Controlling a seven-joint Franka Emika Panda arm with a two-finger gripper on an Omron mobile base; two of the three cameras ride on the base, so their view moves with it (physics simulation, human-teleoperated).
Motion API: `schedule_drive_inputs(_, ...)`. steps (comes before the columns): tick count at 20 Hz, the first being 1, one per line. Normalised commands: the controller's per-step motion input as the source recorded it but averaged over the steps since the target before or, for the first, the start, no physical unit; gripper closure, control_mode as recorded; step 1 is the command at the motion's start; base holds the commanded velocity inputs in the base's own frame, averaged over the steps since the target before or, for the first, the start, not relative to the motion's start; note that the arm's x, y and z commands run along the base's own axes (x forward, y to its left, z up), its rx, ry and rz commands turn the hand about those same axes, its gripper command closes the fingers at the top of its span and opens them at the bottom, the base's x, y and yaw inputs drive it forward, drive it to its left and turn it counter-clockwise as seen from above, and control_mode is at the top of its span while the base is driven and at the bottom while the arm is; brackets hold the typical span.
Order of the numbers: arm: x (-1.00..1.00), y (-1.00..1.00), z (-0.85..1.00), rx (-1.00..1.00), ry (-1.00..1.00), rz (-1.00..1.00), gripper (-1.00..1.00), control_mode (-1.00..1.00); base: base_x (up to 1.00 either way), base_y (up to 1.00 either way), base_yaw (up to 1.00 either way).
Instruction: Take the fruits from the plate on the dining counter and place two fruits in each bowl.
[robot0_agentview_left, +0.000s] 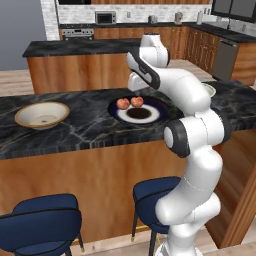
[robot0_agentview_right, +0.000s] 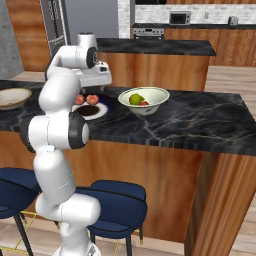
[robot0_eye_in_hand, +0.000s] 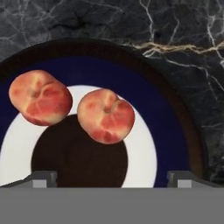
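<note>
The gripper (robot0_eye_in_hand: 112, 177) hangs over the plate (robot0_eye_in_hand: 162, 109) on the dining counter (robot0_agentview_left: 80, 125) with its fingers (robot0_eye_in_hand: 43, 178) spread wide apart and nothing between them. Two pinkish-red fruits lie on the plate beyond the fingertips: one peach (robot0_eye_in_hand: 106, 115) sits above the gap between them, the other peach (robot0_eye_in_hand: 40, 97) just beside it, nearer the left finger. The pale bowl (robot0_agentview_right: 144, 100) holds a yellow-green fruit (robot0_agentview_right: 135, 99) and a red one (robot0_agentview_right: 145, 103). The tan bowl (robot0_agentview_left: 42, 114) stands well apart from the plate.
</note>
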Motion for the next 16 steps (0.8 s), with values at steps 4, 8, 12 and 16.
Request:
schedule_drive_inputs(4, 0.0, 0.01, -0.23, 0.01, -0.03, 0.0, -1.0, -1.0, 0.0, 0.0, 0.0)
schedule_drive_inputs(8, 0.41, 0.15, -0.06, 0.0, 0.0, -0.01, -1.0, -1.0, 0.0, 0.0, 0.0)
schedule_drive_inputs(12, 0.26, 0.18, -0.11, 0.04, 0.02, -0.01, -1.0, -1.0, 0.0, 0.0, 0.0)
schedule_drive_inputs(16, 0.14, 0.06, -0.14, 0.04, 0.05, -0.02, -1.0, -1.0, 0.0, 0.0, 0.0)
